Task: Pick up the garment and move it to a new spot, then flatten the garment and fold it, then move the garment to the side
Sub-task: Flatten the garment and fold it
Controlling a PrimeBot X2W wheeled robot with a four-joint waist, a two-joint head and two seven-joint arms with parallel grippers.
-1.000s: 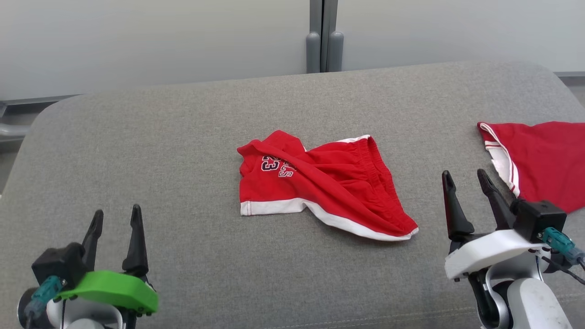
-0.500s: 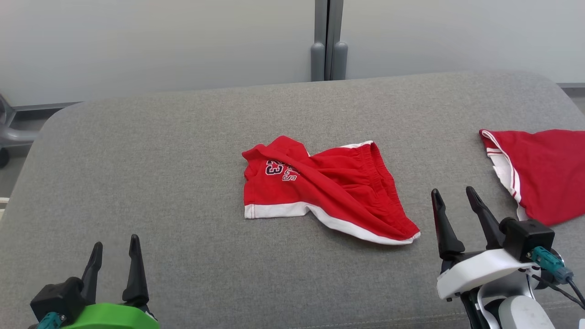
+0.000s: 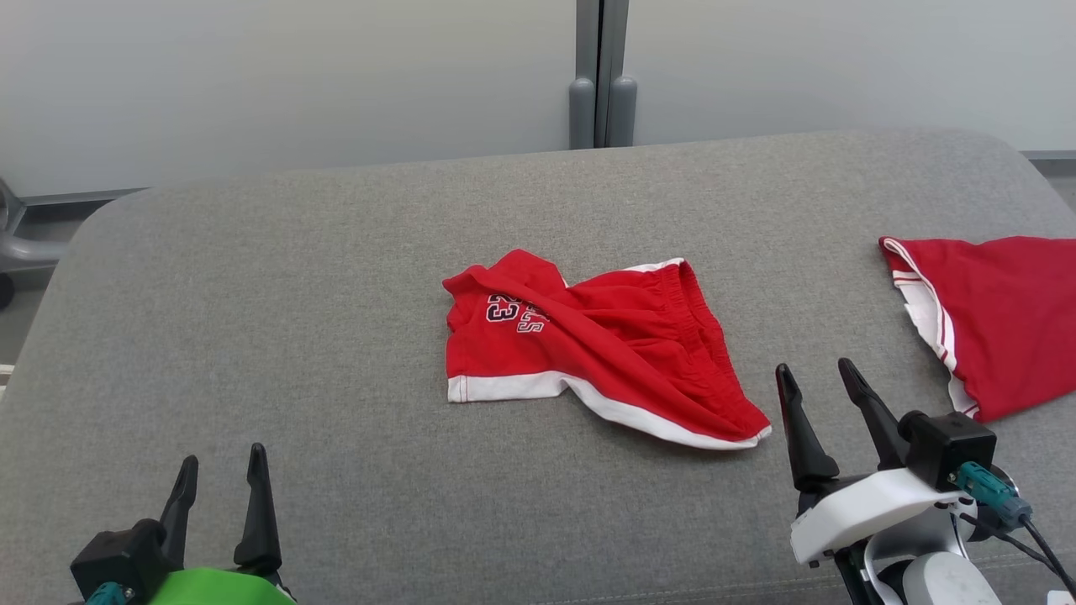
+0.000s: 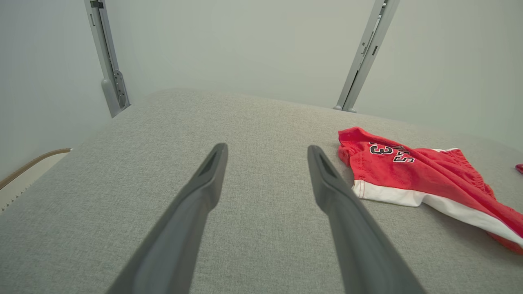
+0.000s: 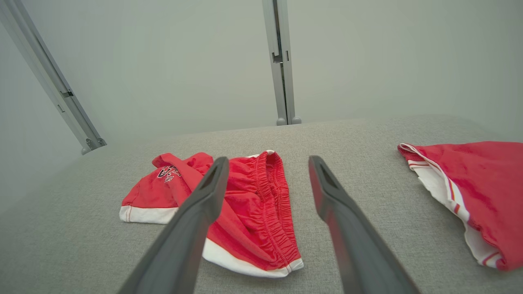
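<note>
Since another red garment [image 3: 1000, 319] lies near the right gripper [image 3: 814, 367], the wrong piece could be taken, or only the top layer of the crumpled shorts [image 3: 588, 344] could be pinched and lost on lifting. The jaws of the right gripper and the left gripper [image 3: 223, 458] are held wide apart and empty, short of the cloth. The shorts, red with white hems and a dark printed number, are seen bunched and folded over at the middle of the grey tabletop [image 3: 294, 294].

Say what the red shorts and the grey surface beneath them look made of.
Red shorts: soft knit cloth, probably cotton jersey, matte; it rumples and its elastic waistband gathers. Grey surface: woven upholstery fabric, matte, with heathered fleck and rounded, seemingly padded corners.
</note>
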